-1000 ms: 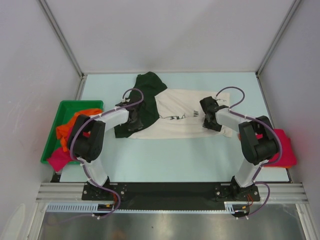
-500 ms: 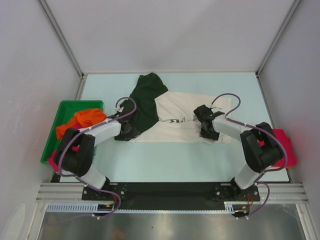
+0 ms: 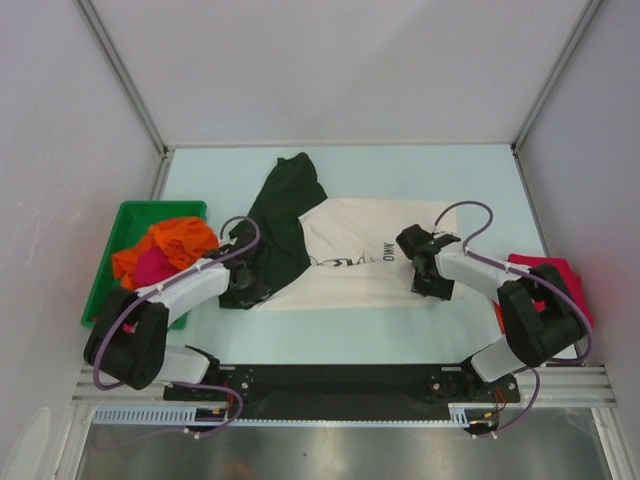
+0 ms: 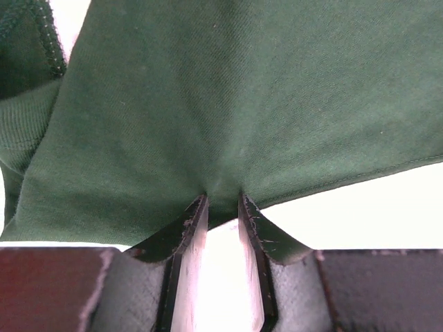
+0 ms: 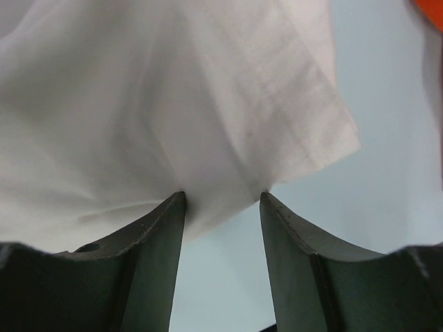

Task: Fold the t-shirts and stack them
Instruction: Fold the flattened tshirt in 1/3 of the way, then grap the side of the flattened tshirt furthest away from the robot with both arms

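Left arm [image 3: 190, 285] and right arm [image 3: 475, 268] pulled back toward near edge; cream tee [image 3: 370, 255] dragged nearer, green sleeve [image 3: 283, 205] stretched out.

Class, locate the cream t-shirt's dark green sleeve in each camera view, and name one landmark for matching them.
Top external: dark green sleeve left of centre, running diagonally down to the left gripper.
Left wrist: fills the upper frame, pinched in that gripper.
Right wrist: not in it.
Shared landmark: the shirt's cream body.

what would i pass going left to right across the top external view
green plastic bin holding an orange cloth tee → dark green sleeve → cream cloth t-shirt body with black print → crimson cloth tee
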You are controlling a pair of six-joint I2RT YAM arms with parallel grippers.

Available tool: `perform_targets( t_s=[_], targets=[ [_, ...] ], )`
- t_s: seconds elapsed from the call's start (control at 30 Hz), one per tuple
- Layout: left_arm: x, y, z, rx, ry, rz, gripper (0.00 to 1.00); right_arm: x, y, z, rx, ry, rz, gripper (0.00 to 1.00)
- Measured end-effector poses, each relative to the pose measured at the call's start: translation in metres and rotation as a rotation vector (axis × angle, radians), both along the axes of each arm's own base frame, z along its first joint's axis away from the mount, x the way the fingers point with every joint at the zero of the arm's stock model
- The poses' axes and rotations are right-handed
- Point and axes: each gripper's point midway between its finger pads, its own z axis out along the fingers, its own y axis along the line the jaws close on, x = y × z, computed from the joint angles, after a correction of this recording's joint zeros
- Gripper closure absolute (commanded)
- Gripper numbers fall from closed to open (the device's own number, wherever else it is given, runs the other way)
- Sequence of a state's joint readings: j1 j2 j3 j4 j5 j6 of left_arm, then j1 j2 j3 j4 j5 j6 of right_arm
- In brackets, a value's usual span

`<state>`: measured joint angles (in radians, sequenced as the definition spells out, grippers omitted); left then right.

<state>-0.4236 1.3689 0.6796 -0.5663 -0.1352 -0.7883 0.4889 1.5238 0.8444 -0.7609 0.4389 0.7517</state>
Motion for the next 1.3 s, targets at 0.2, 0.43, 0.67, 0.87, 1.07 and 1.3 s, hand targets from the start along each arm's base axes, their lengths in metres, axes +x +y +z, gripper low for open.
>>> perform_targets(
  t_s=[0.2, 0.43, 0.67, 0.87, 1.07, 1.3],
  targets=[
    [-0.018, 0.002, -0.001, 0.01, 0.056, 0.003, 0.68, -0.014, -0.007, 0.003, -0.014, 0.033, -0.017, 0.47],
    [-0.027, 0.005, 0.003, 0.02, 0.077, 0.002, 0.66, -0.017, -0.007, 0.017, 0.001, -0.01, -0.044, 0.48],
    [0.002, 0.0, 0.057, 0.003, -0.073, -0.006, 0.6, 0.027, 0.008, 0.073, 0.055, -0.222, -0.03, 0.46],
    [0.049, -0.018, 0.062, 0.005, -0.126, -0.016, 0.66, 0.056, 0.016, 0.054, 0.033, -0.229, -0.021, 0.49],
    [0.03, -0.013, 0.008, 0.049, 0.016, -0.021, 0.67, 0.036, 0.007, 0.005, -0.008, -0.134, -0.031, 0.49],
    [0.022, -0.01, -0.001, 0.047, 0.026, -0.01, 0.68, 0.03, 0.005, -0.004, 0.007, -0.157, -0.076, 0.49]
  ],
)
